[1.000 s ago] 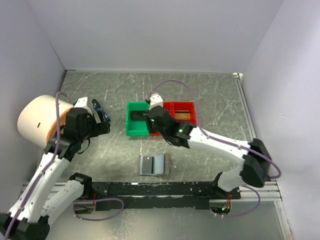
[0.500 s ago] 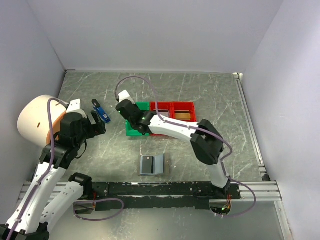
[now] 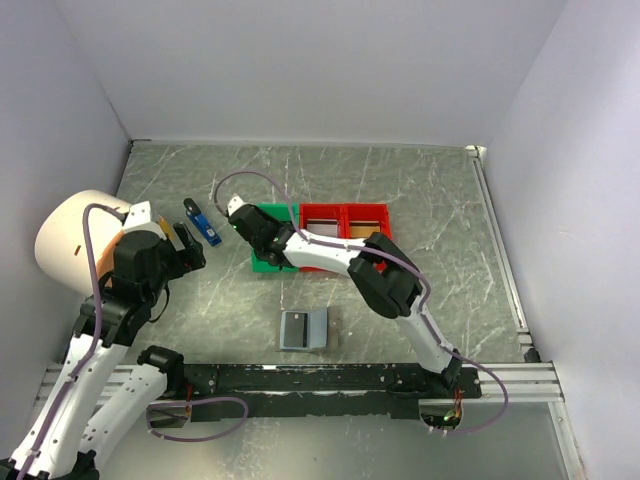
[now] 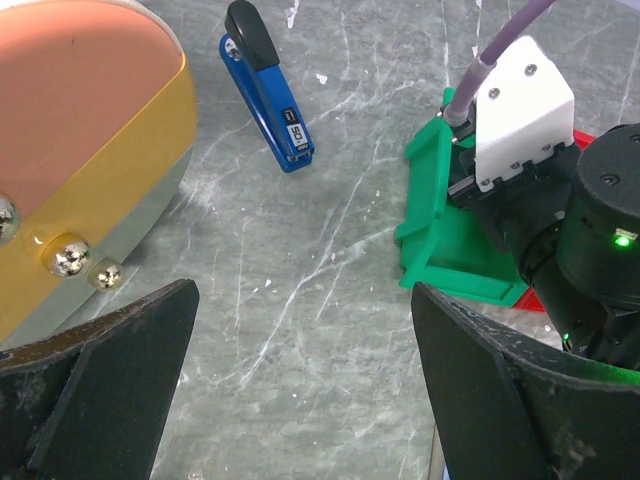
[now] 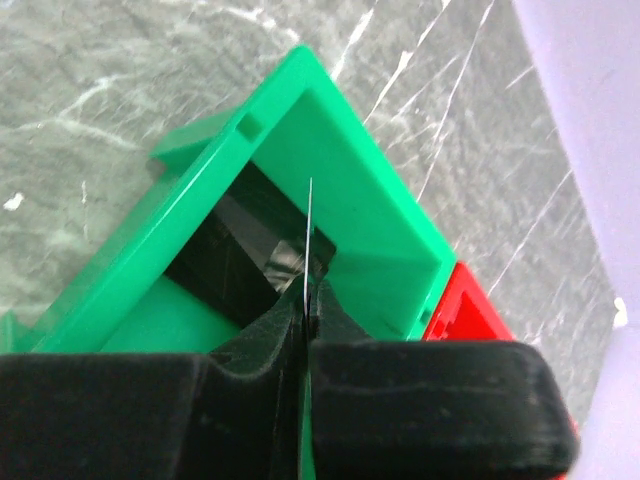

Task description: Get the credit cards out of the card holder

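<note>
The white-and-black jointed left arm (image 3: 137, 268) and the matching right arm (image 3: 325, 256) are built of white shells joined by black joints. Pale purple cables (image 3: 250, 178) are looped along both. A white plate (image 4: 520, 110) with small dark screws and a green light (image 4: 625, 238) are carried near the right wrist.

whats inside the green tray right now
A dark flat card lies on the floor of the green tray. The right gripper pinches a thin card edge-on above it. Its fingers cover the tray's near part.
</note>
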### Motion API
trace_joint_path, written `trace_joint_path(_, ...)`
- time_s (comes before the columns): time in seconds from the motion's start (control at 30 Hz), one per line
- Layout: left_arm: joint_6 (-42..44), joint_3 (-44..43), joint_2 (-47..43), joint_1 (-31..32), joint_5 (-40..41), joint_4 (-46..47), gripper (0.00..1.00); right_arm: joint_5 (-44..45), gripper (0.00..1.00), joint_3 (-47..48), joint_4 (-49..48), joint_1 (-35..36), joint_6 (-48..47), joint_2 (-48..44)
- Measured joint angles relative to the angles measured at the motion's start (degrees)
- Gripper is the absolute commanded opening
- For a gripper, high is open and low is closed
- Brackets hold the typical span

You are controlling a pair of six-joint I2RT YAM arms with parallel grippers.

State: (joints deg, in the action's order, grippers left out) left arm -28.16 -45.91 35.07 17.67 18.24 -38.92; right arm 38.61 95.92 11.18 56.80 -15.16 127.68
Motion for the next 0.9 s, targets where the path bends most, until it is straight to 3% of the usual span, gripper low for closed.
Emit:
trace_joint_path(0.33,0.0,0.0,0.39,0.0,0.04,-0.15,0.99,-0.81,0.07,-0.02,-7.69,-1.29,-10.8,4.22)
trace_joint_path(0.47,0.0,0.0,0.46,0.0,0.07,-0.17,0.99,-1.11,0.15,-0.02,-8.63,-1.7,-11.93,5.03)
trace_joint_path(0.63,0.0,0.0,0.79,0.0,0.04,-0.17,0.99,-2.69,0.38,-0.02,-8.72,-2.6,-11.5,4.87)
trace_joint_path(0.9,0.02,0.0,1.05,0.0,0.04,-0.17,0.99,-5.88,0.47,0.09,-7.45,-3.76,-9.75,4.55)
